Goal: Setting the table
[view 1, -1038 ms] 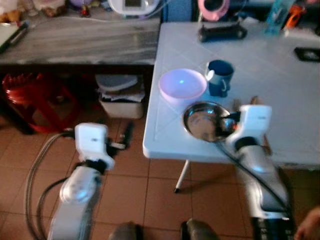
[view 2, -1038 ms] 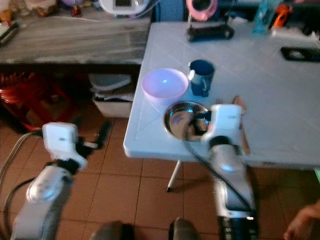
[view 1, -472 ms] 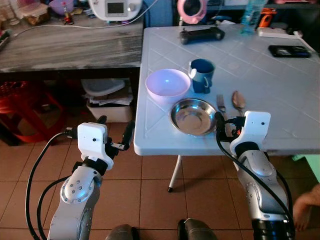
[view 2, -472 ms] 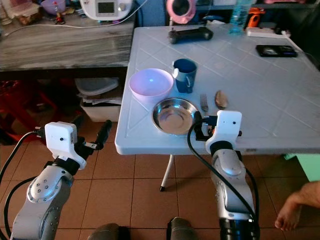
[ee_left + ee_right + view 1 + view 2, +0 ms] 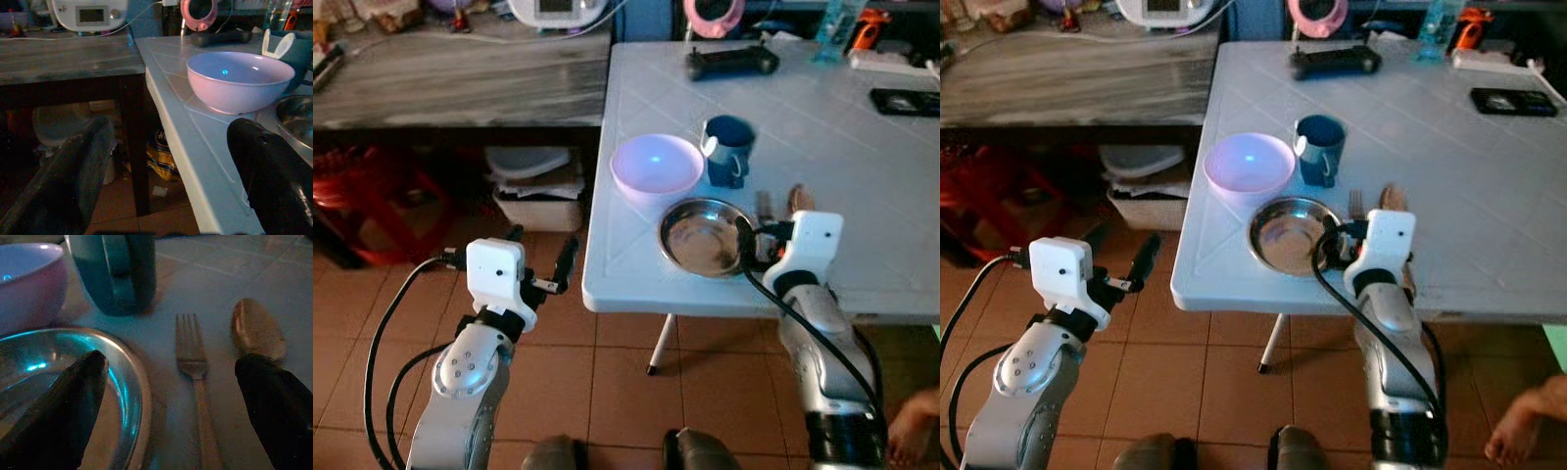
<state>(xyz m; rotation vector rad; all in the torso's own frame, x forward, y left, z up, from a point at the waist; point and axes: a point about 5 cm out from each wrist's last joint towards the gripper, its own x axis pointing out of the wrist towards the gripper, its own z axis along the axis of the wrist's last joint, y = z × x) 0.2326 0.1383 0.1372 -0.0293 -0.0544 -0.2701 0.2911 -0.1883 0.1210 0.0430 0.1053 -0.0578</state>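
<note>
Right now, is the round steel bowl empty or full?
Empty. The round steel bowl shows bare shiny metal inside, seen also between the right pincer's open fingers.

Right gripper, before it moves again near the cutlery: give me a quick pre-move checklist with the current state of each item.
1. Right gripper open, nothing held: ok; its fingers stand wide apart.
2. Fork lies in line between those fingers: ok in the right wrist view.
3. Steel plate out of the way: not ok; one finger hangs over its rim.
4. Spoon apart from the fork: ok, with a gap of table between them.
5. Blue mug and pink bowl upright, beyond the plate: ok.
6. Left gripper off the white table, open and empty: ok; it hangs over the floor beside the table edge.
</note>
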